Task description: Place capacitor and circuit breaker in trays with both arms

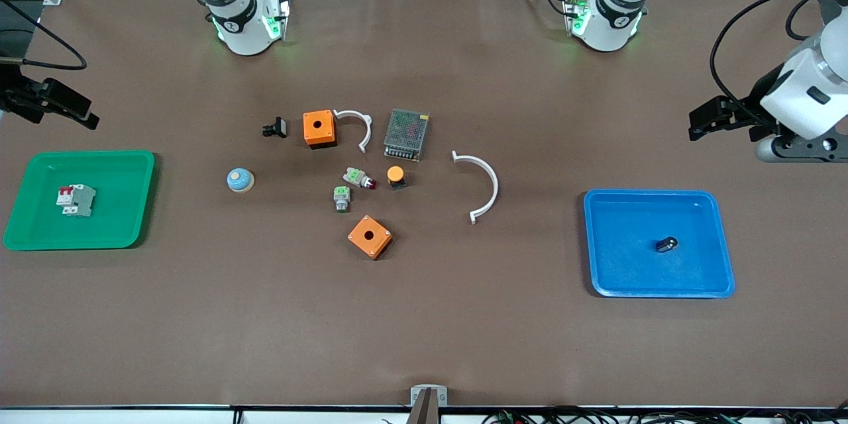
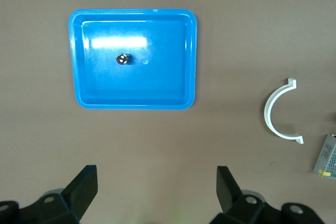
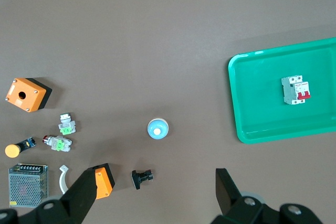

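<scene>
The capacitor [image 1: 666, 244], a tiny black cylinder with a silvery end, lies in the blue tray [image 1: 656, 193]; it also shows in the left wrist view [image 2: 123, 59] inside that tray [image 2: 79, 56]. The circuit breaker [image 1: 75, 199], grey-white with red toggles, lies in the green tray [image 1: 86, 156]; the right wrist view shows it [image 3: 295, 90] in that tray [image 3: 247, 135] too. My left gripper [image 1: 695, 124] [image 2: 157, 174] is open and empty, up over bare table at the left arm's end. My right gripper [image 1: 86, 114] [image 3: 157, 177] is open and empty, up over the right arm's end.
Mid-table lie two orange boxes [image 1: 319, 128] [image 1: 370, 236], a metal power supply [image 1: 406, 134], two white curved clips [image 1: 480, 185] [image 1: 358, 126], a blue-domed button [image 1: 239, 179], an orange-capped button [image 1: 395, 175], two green-topped parts [image 1: 342, 197] and a black clip part [image 1: 275, 127].
</scene>
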